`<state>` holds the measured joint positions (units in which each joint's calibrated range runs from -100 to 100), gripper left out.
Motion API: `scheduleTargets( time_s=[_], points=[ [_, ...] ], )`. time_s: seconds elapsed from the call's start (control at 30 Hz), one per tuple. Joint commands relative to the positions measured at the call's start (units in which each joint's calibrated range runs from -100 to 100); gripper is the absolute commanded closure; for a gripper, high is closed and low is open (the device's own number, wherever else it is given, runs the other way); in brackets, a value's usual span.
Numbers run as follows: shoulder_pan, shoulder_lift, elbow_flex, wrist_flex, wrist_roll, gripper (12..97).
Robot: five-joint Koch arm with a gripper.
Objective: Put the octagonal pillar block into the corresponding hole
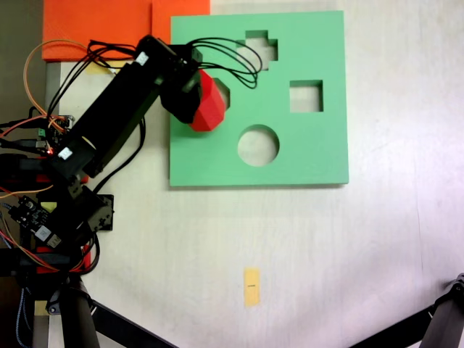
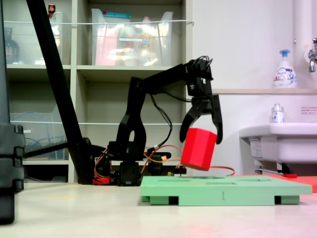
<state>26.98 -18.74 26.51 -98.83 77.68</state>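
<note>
The octagonal pillar block is bright red and hangs tilted a little above the green foam board, over its left part. My gripper is shut on it, one black finger on each side. In a fixed view from above, the block covers most of the corresponding hole, and only a dark sliver shows at the block's upper right. In the side view the block's lower edge is clear of the board's top.
The board also has a cross cutout, a square cutout and a round cutout. Orange foam sheets lie at the back left. A yellow tape strip marks the table. Tripod legs stand near the front.
</note>
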Motion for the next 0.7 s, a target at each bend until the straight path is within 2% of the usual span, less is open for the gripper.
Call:
scheduleTargets(
  time_s=[0.0,0.67],
  points=[
    [0.63,0.03,2.01,2.39,0.39,70.5],
    [1.90,7.57,2.01,11.92,2.25,70.5]
  ],
)
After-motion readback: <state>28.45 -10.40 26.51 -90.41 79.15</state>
